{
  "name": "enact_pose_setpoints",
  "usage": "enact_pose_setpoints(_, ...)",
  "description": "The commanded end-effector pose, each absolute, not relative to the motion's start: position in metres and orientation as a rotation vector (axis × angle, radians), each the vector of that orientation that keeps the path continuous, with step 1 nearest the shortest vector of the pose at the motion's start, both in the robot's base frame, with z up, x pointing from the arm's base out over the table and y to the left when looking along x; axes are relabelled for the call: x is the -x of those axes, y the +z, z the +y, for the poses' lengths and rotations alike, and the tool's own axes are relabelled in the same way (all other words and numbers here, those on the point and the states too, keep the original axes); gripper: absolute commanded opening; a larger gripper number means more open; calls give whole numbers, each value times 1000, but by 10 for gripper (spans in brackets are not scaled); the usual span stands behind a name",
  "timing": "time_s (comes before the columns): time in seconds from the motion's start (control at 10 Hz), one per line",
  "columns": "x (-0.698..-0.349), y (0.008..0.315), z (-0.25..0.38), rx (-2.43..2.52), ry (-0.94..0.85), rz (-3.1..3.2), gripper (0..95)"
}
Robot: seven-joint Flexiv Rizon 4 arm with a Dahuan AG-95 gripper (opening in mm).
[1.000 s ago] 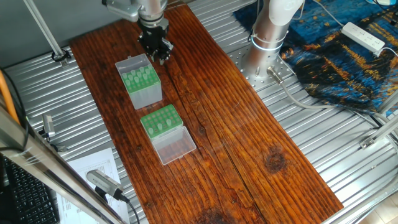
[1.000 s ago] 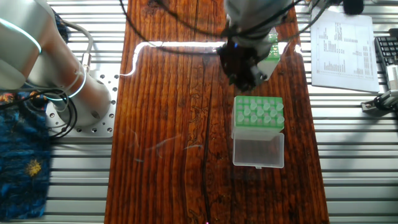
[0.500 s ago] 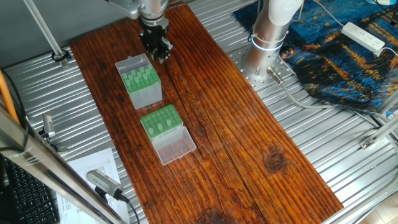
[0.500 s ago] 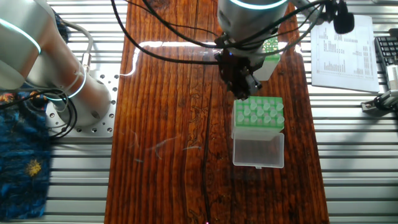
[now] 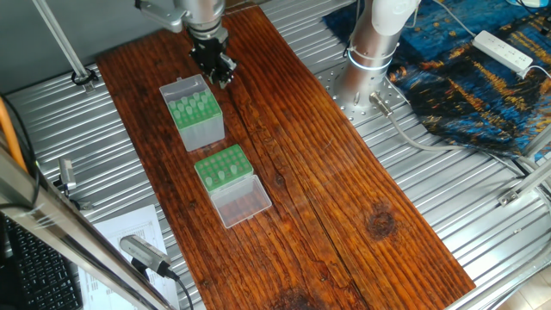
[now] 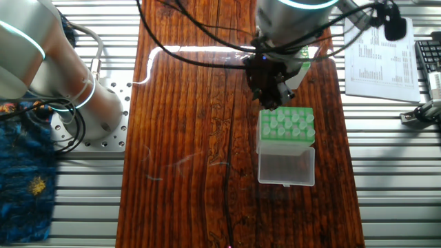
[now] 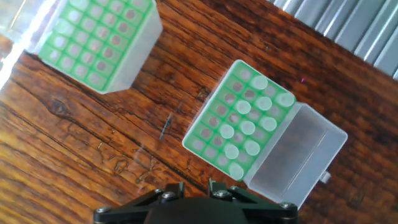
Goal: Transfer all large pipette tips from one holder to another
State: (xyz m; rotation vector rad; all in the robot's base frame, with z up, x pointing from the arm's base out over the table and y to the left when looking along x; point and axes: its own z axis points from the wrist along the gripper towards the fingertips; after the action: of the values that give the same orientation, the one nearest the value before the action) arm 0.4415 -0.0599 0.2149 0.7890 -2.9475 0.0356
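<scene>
We see the pincer [image 5: 220, 73] hanging over the far end of the wooden table [image 5: 344, 198], just beyond the tall box [image 5: 193, 111] and beside its far corner. Its fingers are dark and close together; in the hand view only their bases show at the bottom edge, so we cannot tell whether they hold anything or how wide they stand.

The tall box [image 7: 96, 40] has pale translucent sides and a green top plate with a grid of holes. From the hand view we see tips in the half of the grid nearer its lid, and the other holes look dim and hollow.

The rack [image 7: 239, 121] beside it is just as tall, with the same sort of grid. Its clear lid [image 7: 295, 155] is open, hinged to the side away from the tall box. In the rack we see tips [image 7: 247, 127] as pale whitish-green round tops, only about three, near the lid; the other holes look darker and open.

The two boxes stand near each other but apart, with bare wood between them. In the other fixed view the pincer [image 6: 272, 96] is above the tall box, and the arm covers most of the rack.
</scene>
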Motion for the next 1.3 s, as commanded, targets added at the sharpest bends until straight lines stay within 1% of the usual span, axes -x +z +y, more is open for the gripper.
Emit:
enact_pose_setpoints(0.1, -441, 215, -60, -381, 83, -3036, 190)
enact_pose_setpoints(0.2, -441, 215, -60, -331, 84, -3037, 190)
enact_pose_setpoints(0.4, -441, 216, -63, -382, 91, -3029, 190)
enact_pose_setpoints(0.6, -443, 217, -94, -464, 86, -3027, 190)
enact_pose_setpoints(0.8, -448, 211, -113, -478, 65, -3032, 190)
enact_pose_setpoints(1.0, -451, 203, -113, -479, 64, -3030, 190)
enact_pose_setpoints(1.1, -452, 198, -111, -482, 19, -3036, 190)
enact_pose_setpoints(1.3, -454, 195, -107, -484, 7, -3036, 190)
